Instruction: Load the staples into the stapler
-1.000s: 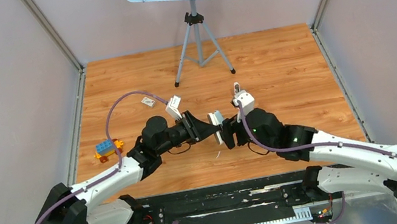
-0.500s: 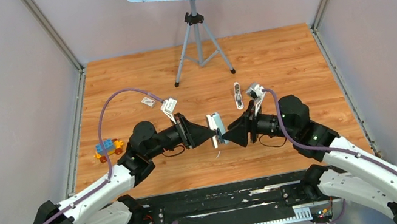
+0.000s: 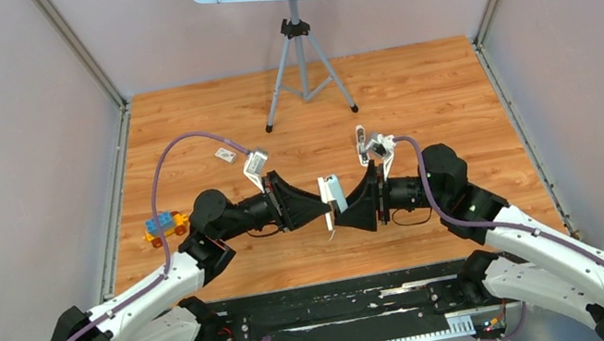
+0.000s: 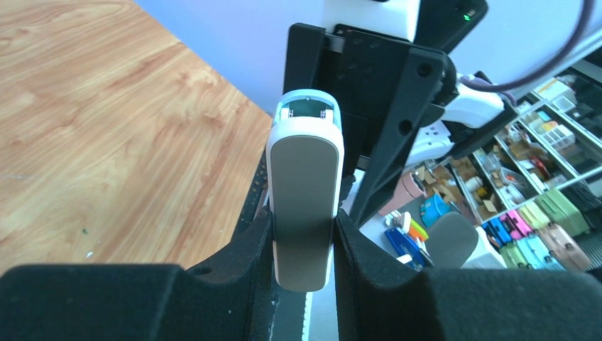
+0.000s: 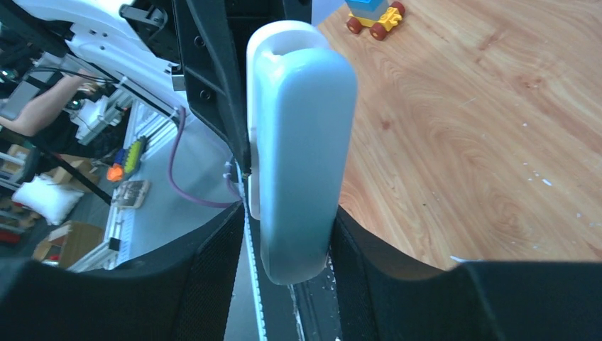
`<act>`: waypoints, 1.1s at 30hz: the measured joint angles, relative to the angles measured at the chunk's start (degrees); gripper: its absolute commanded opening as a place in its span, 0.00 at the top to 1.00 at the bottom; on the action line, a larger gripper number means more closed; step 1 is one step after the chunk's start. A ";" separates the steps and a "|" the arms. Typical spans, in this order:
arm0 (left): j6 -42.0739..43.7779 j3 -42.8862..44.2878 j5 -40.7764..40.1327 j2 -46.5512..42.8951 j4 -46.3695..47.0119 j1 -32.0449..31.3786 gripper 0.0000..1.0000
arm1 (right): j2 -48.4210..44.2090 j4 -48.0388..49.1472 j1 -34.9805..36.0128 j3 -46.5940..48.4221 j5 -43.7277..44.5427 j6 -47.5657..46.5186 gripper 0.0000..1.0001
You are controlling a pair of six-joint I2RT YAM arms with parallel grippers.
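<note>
The stapler (image 3: 333,195), slim and light grey-blue with whitish trim, hangs above the middle of the table between both arms. My left gripper (image 3: 326,205) is shut on it from the left; in the left wrist view the stapler (image 4: 305,177) stands upright between the black fingers (image 4: 245,249). From the right, my right gripper (image 3: 345,206) closes on the same stapler (image 5: 302,142), with both fingers against its sides. A small pale grey strip, apparently the staples (image 3: 359,140), lies on the wood behind the right wrist, partly hidden by it.
A small white carton (image 3: 225,155) lies at the back left. A blue and orange toy car (image 3: 163,225) sits near the left wall. A tripod (image 3: 302,67) holding a metal panel stands at the back. A tiny white sliver (image 3: 331,234) lies below the stapler.
The right arm uncurled and swung out to the right, and its jaws narrowed onto the stapler. The left gripper kept its hold and shifted slightly toward the near edge.
</note>
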 measured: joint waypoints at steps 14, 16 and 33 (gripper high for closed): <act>0.72 -1.07 1.09 -1.09 2.10 -0.02 0.73 | -1.09 0.00 -0.57 -0.33 -1.55 0.98 0.92; 1.27 -0.87 0.74 -1.05 0.50 -0.02 0.57 | -0.63 -0.90 -0.61 -0.20 -1.16 1.27 0.98; 8.57 2.62 -15.96 0.17 -17.88 -0.52 0.43 | 3.76 -25.27 -0.02 14.45 20.52 2.95 1.00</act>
